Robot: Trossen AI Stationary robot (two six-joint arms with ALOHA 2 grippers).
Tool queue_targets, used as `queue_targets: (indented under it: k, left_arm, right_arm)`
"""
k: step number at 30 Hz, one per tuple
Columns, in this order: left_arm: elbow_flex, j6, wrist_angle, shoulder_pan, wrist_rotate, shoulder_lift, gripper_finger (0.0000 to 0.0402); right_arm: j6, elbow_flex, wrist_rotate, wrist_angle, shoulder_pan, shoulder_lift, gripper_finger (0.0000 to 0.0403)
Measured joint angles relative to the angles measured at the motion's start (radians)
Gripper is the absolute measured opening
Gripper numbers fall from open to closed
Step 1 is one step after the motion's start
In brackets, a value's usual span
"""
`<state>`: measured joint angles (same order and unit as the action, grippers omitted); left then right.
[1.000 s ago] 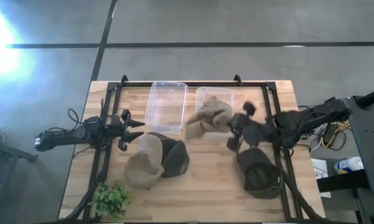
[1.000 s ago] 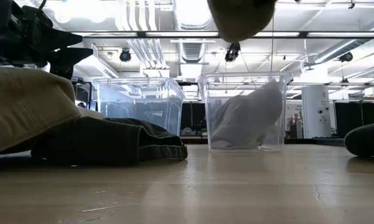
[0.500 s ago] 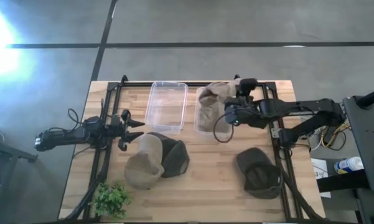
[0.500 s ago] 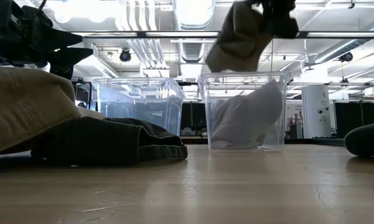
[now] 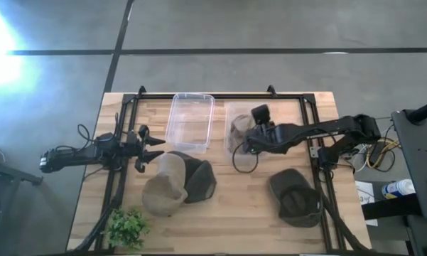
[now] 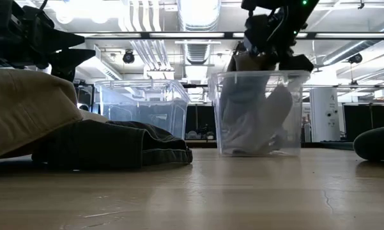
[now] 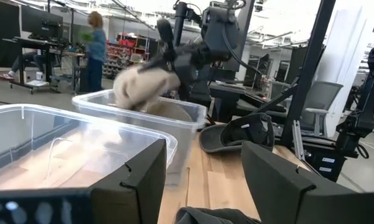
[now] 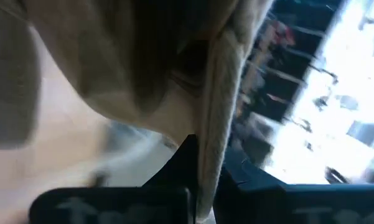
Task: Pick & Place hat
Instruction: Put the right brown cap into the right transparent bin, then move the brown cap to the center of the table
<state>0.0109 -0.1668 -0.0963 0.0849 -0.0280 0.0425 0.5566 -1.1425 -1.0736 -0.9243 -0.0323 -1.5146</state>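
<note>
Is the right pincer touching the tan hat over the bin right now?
Touching. The right wrist view shows the tan hat pinched between the right pincer's fingers, and the high view shows it over the clear bin.

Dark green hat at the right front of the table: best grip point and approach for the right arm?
A judgement: grip the dark green hat at its rim, coming straight down. It lies alone on bare wood, apart from the other hats, so its edge is free all round. The right gripper is busy with the tan hat at the right bin.
</note>
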Motion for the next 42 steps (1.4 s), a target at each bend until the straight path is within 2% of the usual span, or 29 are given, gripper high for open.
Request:
queue_targets:
  k: [10,17,24,28,33,38,42]
  left_arm:
    - [0.0,-0.015,0.0,0.0,0.0,0.0,0.0202]
    - [0.0,-0.014,0.0,0.0,0.0,0.0,0.0202]
    - [0.0,-0.015,0.0,0.0,0.0,0.0,0.0202]
    - [0.0,-0.019,-0.005,0.0,0.0,0.0,0.0202]
    - [0.0,-0.183,-0.095,0.0,-0.003,0.0,0.0202]
    - [0.0,-0.254,-0.11,0.0,-0.003,0.0,0.0202]
    - [0.0,-0.254,-0.105,0.0,-0.002,0.0,0.0202]
  right_arm:
    - [0.048,-0.001,0.042,0.028,-0.015,-0.074,0.0024]
    - [0.105,-0.057,0.157,0.05,-0.014,-0.071,0.0072]
    - [0.186,-0.098,0.159,0.041,-0.017,-0.062,0.0138]
    - [0.264,-0.116,0.189,0.02,-0.035,-0.053,0.0162]
    - [0.279,-0.136,0.265,0.014,-0.061,-0.012,0.0173]
    - [0.177,-0.141,0.315,0.013,-0.091,0.034,0.0171]
    - [-0.093,-0.141,0.339,0.009,-0.105,0.069,0.0172]
